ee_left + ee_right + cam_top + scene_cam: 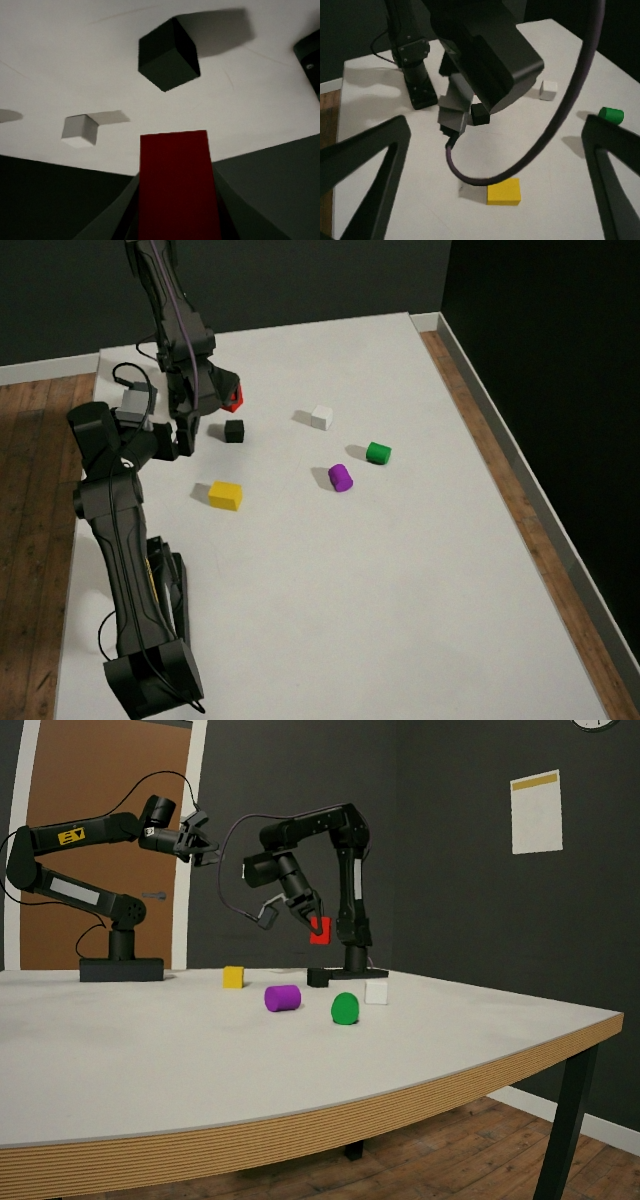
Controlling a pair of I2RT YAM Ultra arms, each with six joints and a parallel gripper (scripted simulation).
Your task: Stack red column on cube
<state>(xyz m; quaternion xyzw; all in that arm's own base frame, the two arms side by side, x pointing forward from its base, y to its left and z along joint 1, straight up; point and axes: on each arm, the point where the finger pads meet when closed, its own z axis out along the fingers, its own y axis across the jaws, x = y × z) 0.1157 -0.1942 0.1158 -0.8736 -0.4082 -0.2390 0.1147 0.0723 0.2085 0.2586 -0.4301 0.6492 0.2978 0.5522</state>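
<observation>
My left gripper (316, 924) is shut on the red column (324, 930) and holds it in the air above the black cube (317, 977). In the top view the red column (233, 397) shows partly behind the left gripper (230, 392), just beyond the black cube (234, 430). In the left wrist view the red column (178, 185) stands between the fingers, with the black cube (168, 54) on the table below and ahead. My right gripper (204, 850) is open and empty, held high over the table; its fingers frame the right wrist view (490, 165).
A yellow block (225, 495), a purple cylinder (340, 477), a green cylinder (378, 452) and a white cube (322, 417) lie on the white table. The left arm's base (356, 972) stands just left of the black cube. The right arm's base (152, 679) stands at the near left.
</observation>
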